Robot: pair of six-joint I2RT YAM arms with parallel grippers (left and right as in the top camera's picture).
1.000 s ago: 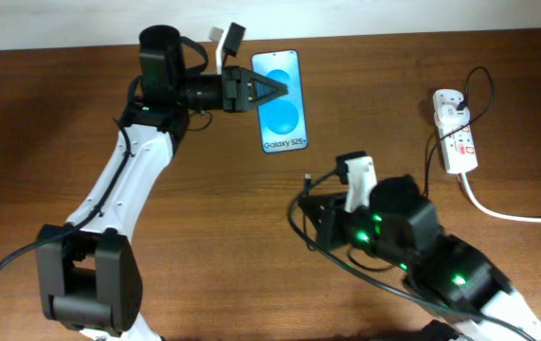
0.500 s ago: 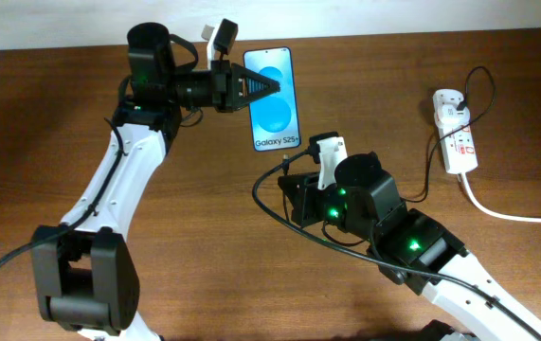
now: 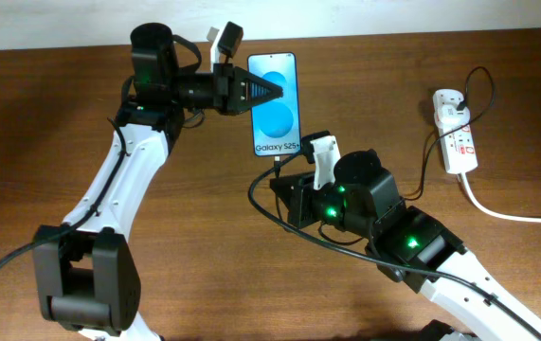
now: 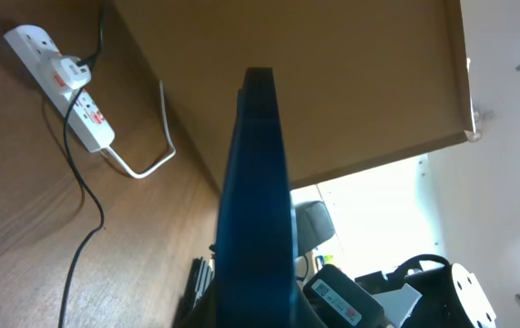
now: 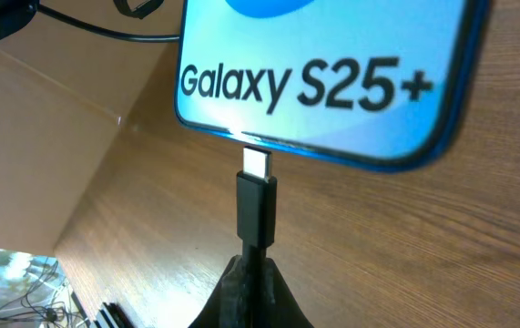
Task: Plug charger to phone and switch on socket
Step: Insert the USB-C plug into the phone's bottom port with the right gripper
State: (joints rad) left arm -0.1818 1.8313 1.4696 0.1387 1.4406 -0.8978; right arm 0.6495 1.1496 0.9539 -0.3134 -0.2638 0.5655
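The phone, blue screen toward the overhead camera with "Galaxy S25+" on it, is held in the air above the table. My left gripper is shut on its left long edge; in the left wrist view the phone shows edge-on between the jaws. My right gripper is shut on the charger's black connector. The connector's metal tip touches the phone's bottom edge at its middle. The white socket with red markings lies at the far right, and it also shows in the left wrist view.
The charger's thin black cable runs from a plug in the socket across the table and loops under my right arm. The socket's thick white cord trails off to the right edge. A pale wall borders the table's back.
My right gripper has moved a little left and toward the back with the connector, to the phone's bottom edge. My left gripper has shifted the phone slightly.
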